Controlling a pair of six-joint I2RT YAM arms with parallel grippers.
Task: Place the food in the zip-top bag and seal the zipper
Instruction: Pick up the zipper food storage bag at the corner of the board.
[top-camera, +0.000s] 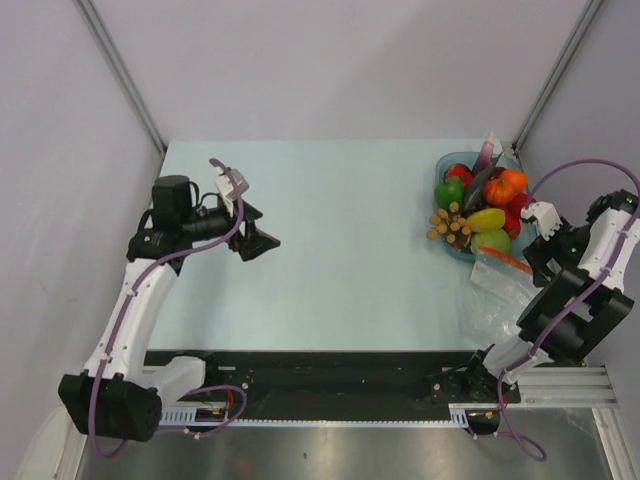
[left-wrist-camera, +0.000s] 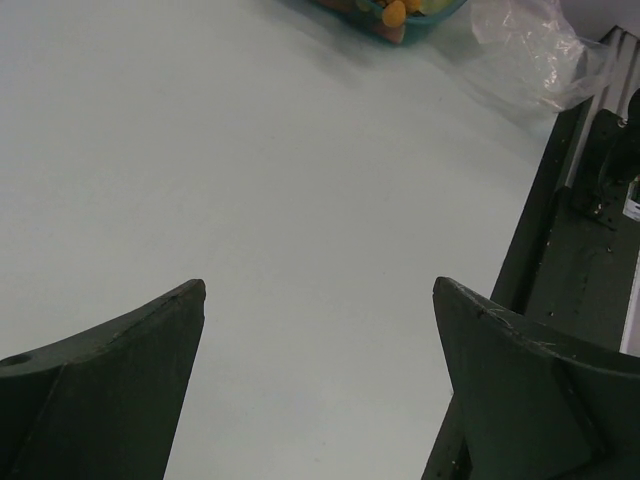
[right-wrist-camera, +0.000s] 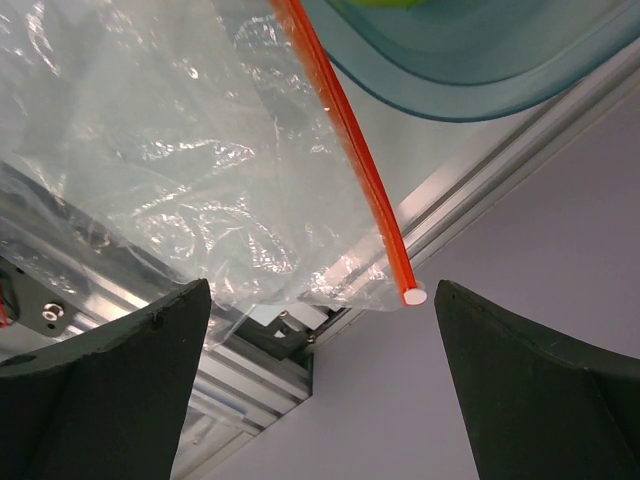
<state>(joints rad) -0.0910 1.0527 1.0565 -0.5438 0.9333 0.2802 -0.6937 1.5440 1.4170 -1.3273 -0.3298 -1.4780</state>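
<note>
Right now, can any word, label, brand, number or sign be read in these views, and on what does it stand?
None can be read.
No print shows on the zip-top bag, its zipper, the blue tray or the toy food.

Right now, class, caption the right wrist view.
Open right gripper above the zip-top bag's zipper, beside the blue tray.

Arms (top-camera: 140, 300) white, black joints; purple cables (top-camera: 590, 162); black wedge tool fingers (left-wrist-camera: 110, 380).
</note>
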